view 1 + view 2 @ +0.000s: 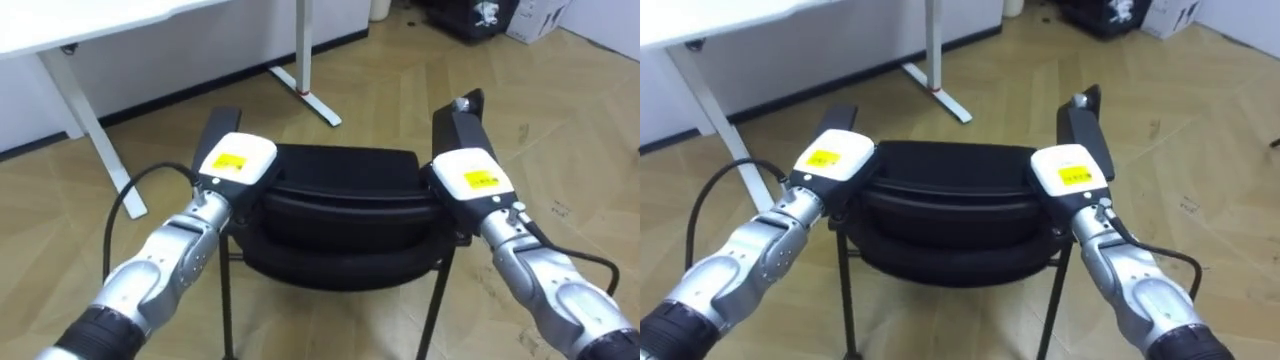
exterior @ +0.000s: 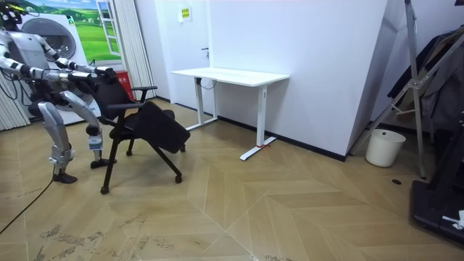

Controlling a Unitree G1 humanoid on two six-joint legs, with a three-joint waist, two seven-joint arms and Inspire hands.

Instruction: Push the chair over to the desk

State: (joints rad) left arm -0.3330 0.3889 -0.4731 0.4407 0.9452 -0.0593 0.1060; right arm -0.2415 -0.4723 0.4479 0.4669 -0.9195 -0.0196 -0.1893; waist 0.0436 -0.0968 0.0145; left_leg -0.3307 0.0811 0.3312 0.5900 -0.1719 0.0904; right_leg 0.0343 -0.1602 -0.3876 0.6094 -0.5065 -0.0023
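Wood floor (image 2: 290, 210): black chair (image 2: 156, 127), white desk (image 2: 232, 75), white bucket (image 2: 384, 148).

This is looking like a sparsely furnished test room, part office and part home. A herringbone wood floor (image 2: 290, 210) is running from wall to wall under plain white walls. A white desk (image 2: 230, 75) on metal legs is standing against the far wall, and a black chair (image 2: 148, 125) is standing out from its left end. A white appliance with a round door (image 2: 45, 25) and a green landscape picture (image 2: 87, 22) are showing in the room view's left corner. At the right, a white bucket (image 2: 384, 147) is sitting by the wall and dark clothes (image 2: 444, 80) are hanging on a metal stand (image 2: 412, 80).
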